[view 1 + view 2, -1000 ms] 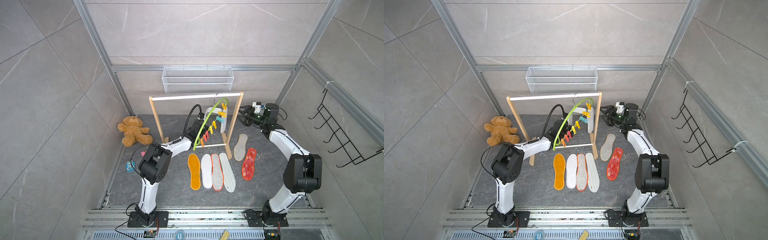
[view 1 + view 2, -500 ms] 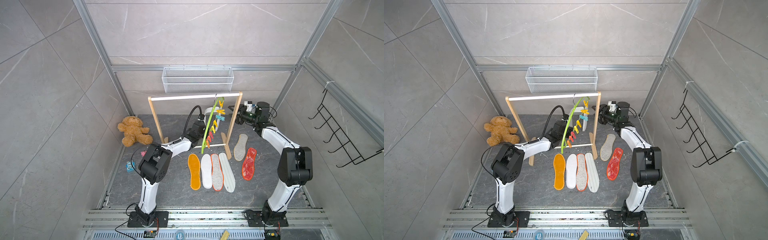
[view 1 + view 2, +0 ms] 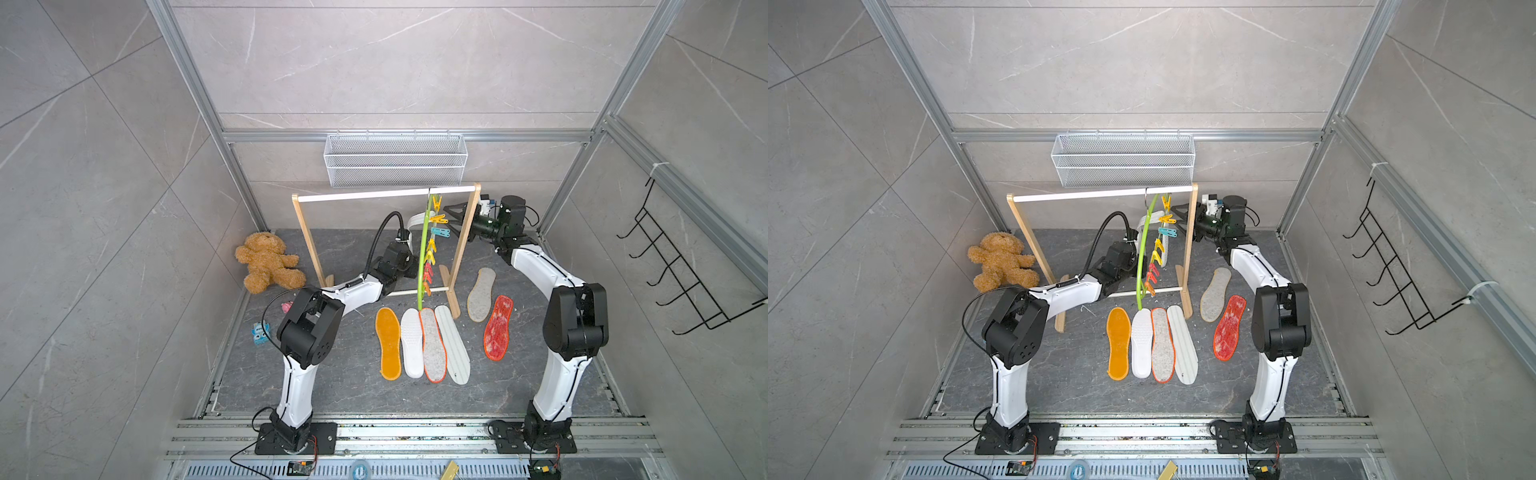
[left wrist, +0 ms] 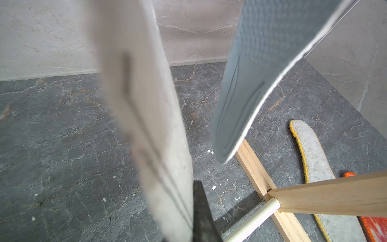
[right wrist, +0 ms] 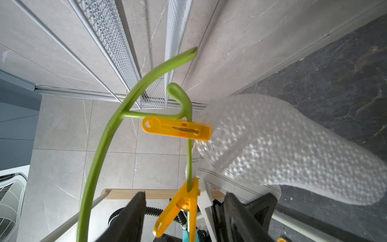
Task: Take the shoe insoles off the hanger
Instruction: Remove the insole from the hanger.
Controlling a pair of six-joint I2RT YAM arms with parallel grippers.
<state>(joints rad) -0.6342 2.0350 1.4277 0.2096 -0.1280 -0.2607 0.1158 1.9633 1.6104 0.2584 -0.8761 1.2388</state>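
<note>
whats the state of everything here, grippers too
hanger: hung on the rack rail
striped insole: on hanger, gripped
blue-grey insole: on hanger, clipped
other six insoles: flat on the floor
left gripper: shut on striped insole
right gripper: open around a yellow clip

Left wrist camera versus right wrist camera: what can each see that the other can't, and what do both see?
Only the left wrist view shows two insoles lying on the floor: a felt insole and the edge of a red insole. Only the right wrist view shows the green hanger, its yellow clips, the wire basket and the right arm's open jaws flanking one clip. Both show the wooden rack, the floor and, apparently, the same two hanging insoles: the pale striped insole and the blue-grey insole, whose bumpy white back faces the right wrist.
</note>
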